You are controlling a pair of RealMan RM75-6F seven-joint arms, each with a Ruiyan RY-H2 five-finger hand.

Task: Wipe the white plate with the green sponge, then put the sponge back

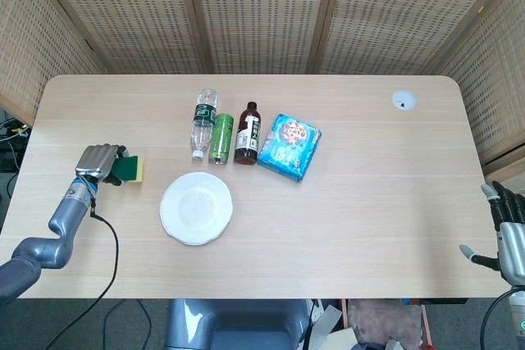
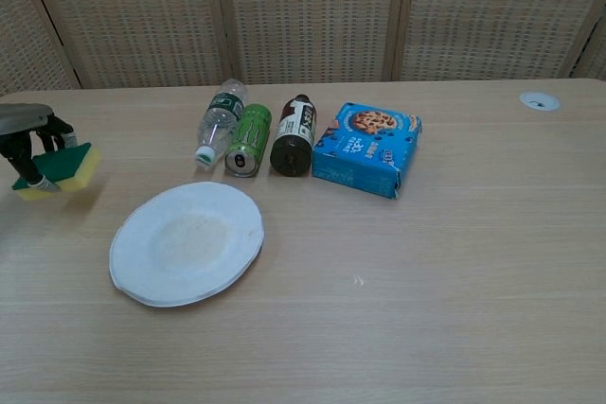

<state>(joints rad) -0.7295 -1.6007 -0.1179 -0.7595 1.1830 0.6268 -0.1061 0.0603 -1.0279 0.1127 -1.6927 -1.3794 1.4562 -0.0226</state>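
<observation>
The white plate (image 1: 196, 208) (image 2: 187, 242) lies bare on the table, left of centre. My left hand (image 1: 98, 162) (image 2: 26, 132) is well to the left of it and grips the green and yellow sponge (image 1: 130, 170) (image 2: 61, 168), low at the tabletop near the left edge. I cannot tell whether the sponge touches the table. My right hand (image 1: 508, 234) hangs beyond the table's front right corner with its fingers apart and nothing in it; the chest view does not show it.
Behind the plate lie a clear water bottle (image 1: 202, 121), a green can (image 1: 221, 138) and a dark bottle (image 1: 248, 132), with a blue cookie box (image 1: 289, 146) to their right. A small round grommet (image 1: 403, 101) sits at the far right.
</observation>
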